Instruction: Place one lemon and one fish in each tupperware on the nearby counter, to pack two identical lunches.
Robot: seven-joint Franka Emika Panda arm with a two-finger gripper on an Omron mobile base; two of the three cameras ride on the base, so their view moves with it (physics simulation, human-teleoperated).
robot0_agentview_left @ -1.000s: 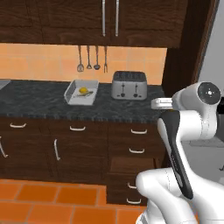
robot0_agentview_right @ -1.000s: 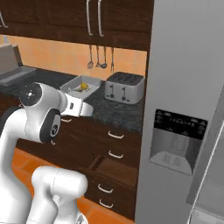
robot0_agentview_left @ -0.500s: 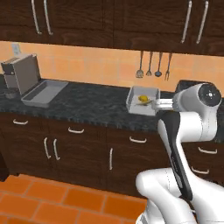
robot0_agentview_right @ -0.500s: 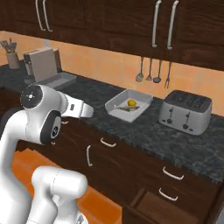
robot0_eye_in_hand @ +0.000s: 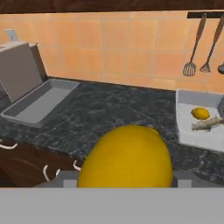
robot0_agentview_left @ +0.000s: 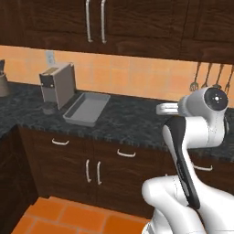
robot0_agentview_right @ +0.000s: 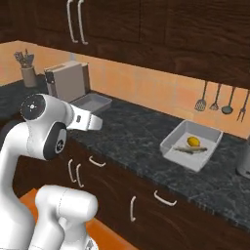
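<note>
One lemon (robot0_eye_in_hand: 127,157), lower half cut off, hiding gripper fingertips.

We find all three views evenly and softly lit, with no single source apparent. The orange tiled backsplash (robot0_agentview_left: 137,77) reads bright, while the dark brown wood upper cabinets (robot0_agentview_right: 161,34) stay dark but keep visible grain. Shadows are faint; the dark marbled stone counter (robot0_agentview_left: 128,121) shows no glare. Rendering is coarse and slightly soft throughout. In the hand view the large yellow lemon (robot0_eye_in_hand: 127,159) close to the lens appears blurred at its edges.
</note>
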